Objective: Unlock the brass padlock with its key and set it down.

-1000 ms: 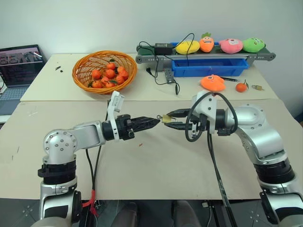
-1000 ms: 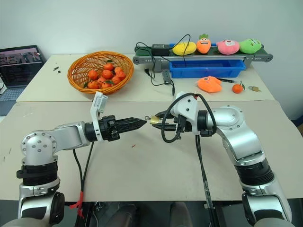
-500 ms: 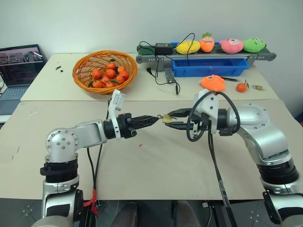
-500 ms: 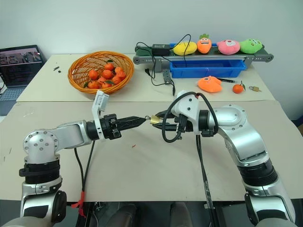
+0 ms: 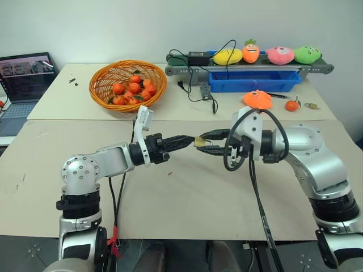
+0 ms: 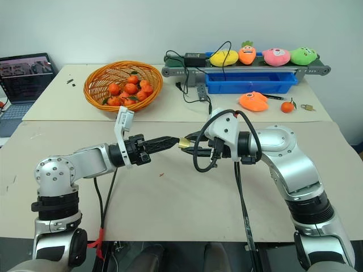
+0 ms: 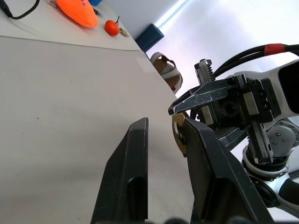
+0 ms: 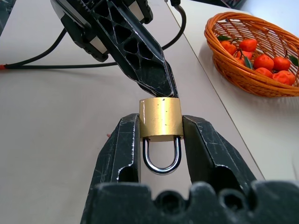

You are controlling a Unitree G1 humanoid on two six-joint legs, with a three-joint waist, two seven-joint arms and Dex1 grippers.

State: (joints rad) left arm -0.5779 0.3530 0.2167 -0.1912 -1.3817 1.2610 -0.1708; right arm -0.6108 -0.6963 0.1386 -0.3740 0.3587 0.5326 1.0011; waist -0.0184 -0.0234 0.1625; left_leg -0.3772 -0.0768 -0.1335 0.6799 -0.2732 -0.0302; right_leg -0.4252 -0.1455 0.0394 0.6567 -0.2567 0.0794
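The brass padlock [image 8: 160, 116] is pinched by its sides in my right gripper [image 8: 160, 123], shut on it, with the silver shackle pointing back toward the wrist. It hangs above the middle of the table [image 5: 187, 187]. My left gripper [image 5: 191, 139] reaches in level from the left, its tips right at the padlock's flat end. In the left wrist view a narrow gap shows between its fingers [image 7: 135, 158] with nothing in it, and the padlock [image 7: 177, 133] sits just past one tip. The key is hidden.
At the back are a wicker basket [image 5: 97, 93] of tangerines, a conveyor [image 5: 187, 69] carrying plush toys, a blue bin [image 5: 253, 82] and loose cables [image 5: 195, 90]. An orange plush [image 5: 256, 99], a tangerine [image 5: 290, 105] and another small padlock [image 5: 309, 105] lie back right. A laptop [image 5: 25, 76] sits far left.
The left gripper's fingers have drawn closer together while staying at the padlock. The right gripper and padlock have kept still.
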